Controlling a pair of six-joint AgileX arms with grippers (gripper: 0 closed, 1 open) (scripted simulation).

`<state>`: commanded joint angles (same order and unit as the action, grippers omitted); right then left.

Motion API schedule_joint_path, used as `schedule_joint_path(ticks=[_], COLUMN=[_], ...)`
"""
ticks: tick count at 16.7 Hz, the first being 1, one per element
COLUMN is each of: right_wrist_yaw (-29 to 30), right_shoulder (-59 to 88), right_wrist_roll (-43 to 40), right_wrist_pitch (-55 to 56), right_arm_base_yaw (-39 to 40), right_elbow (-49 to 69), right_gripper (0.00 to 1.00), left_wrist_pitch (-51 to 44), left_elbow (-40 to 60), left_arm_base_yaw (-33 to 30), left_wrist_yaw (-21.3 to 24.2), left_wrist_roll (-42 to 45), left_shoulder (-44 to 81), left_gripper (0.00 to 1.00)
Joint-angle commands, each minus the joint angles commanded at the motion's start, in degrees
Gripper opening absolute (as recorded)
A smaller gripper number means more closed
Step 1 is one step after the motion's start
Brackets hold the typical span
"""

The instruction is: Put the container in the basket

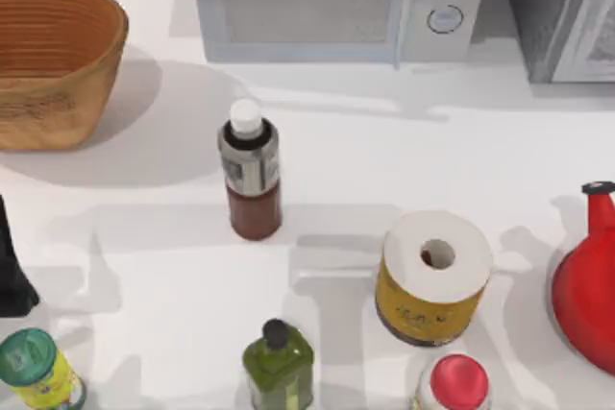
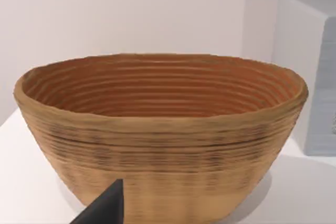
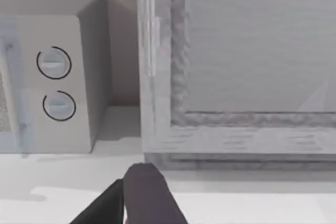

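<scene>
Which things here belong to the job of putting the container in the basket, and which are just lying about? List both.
For the job:
container, upright mid-table
basket, far left of the table

Lying about:
microwave
paper roll
green bottle
yellow jar
red jug
red-capped jar

Left hand [image 2: 105, 208] matte black, wedge-shaped; right hand [image 3: 149, 198] dark grey, rounded.

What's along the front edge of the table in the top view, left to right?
Yellow jar with green lid → squat green bottle with black cap → red-capped container → red kettle-like vessel.
</scene>
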<state>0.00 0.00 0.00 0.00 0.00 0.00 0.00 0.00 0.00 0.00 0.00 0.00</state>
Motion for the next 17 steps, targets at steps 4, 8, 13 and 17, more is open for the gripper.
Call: schedule_joint_path(ticks=[4, 8, 13, 17], right_wrist_yaw=[0.0, 0.0, 0.0, 0.0], right_shoulder=[0.0, 0.0, 0.0, 0.0], right_wrist_roll=[0.0, 0.0, 0.0, 0.0], right_wrist_pitch=[0.0, 0.0, 0.0, 0.0], right_arm_base_yaw=[0.0, 0.0, 0.0, 0.0], right_elbow=[0.0, 0.0, 0.0, 0.0], right_gripper=[1.0, 1.0, 1.0, 1.0], left_wrist_pitch=[1.24, 10.41, 33.46, 54.58], left_elbow=[0.48, 4.03, 10.57, 14.58], left_arm_base_yaw=[-0.42, -1.29, -2.08, -4.4], left_wrist_yaw=[1.1, 6.03, 12.86, 18.78], left_wrist_roll=[-0.18, -1.95, -4.2, -4.39], left_shoulder=[1.75, 12.29, 38.14, 64.9], left_gripper=[1.0, 1.0, 1.0, 1.0])
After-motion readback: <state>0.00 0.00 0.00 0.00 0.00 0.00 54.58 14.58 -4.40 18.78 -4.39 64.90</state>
